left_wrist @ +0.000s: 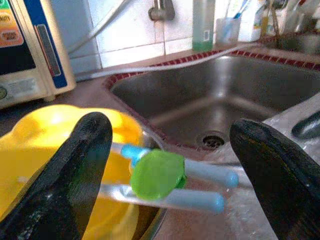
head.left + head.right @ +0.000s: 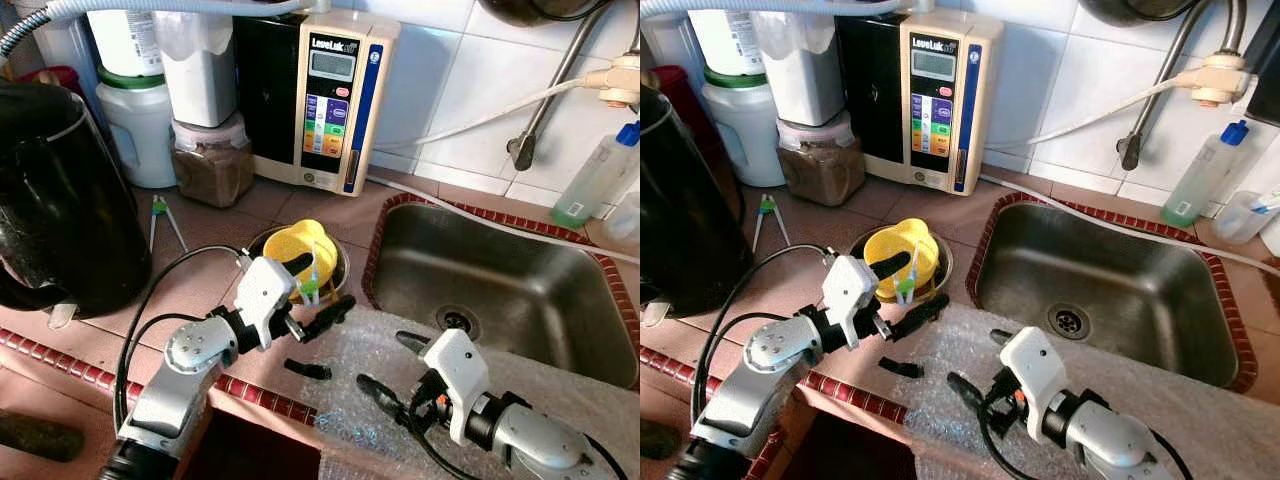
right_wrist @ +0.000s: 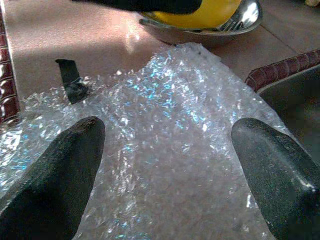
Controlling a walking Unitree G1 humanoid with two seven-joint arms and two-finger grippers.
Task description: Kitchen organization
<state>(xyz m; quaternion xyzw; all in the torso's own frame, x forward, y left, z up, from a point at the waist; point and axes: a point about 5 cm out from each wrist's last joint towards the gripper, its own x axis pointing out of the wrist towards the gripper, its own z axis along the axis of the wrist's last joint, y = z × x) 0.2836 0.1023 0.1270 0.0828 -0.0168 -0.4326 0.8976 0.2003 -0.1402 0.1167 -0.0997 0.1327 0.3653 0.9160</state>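
A yellow plastic piece (image 2: 303, 243) lies in a steel bowl (image 2: 256, 240) on the brown tiled counter beside the sink. A pair of pale blue training chopsticks joined by a green clip (image 1: 158, 175) rests on the bowl's near rim, also seen as the chopsticks (image 2: 312, 285). My left gripper (image 2: 315, 290) is open, one black finger on each side of the chopsticks, not closed on them. My right gripper (image 2: 392, 365) stands open just above a sheet of bubble wrap (image 3: 165, 115) at the counter's front edge, with nothing between its fingers.
The steel sink (image 2: 500, 270) lies to the right. A black kettle (image 2: 60, 200) stands far left, with a water ionizer (image 2: 325, 100) and jars (image 2: 212, 160) at the back. A small black piece (image 2: 308, 369) lies by the bubble wrap. Green-hinged tongs (image 2: 160, 215) rest near the kettle.
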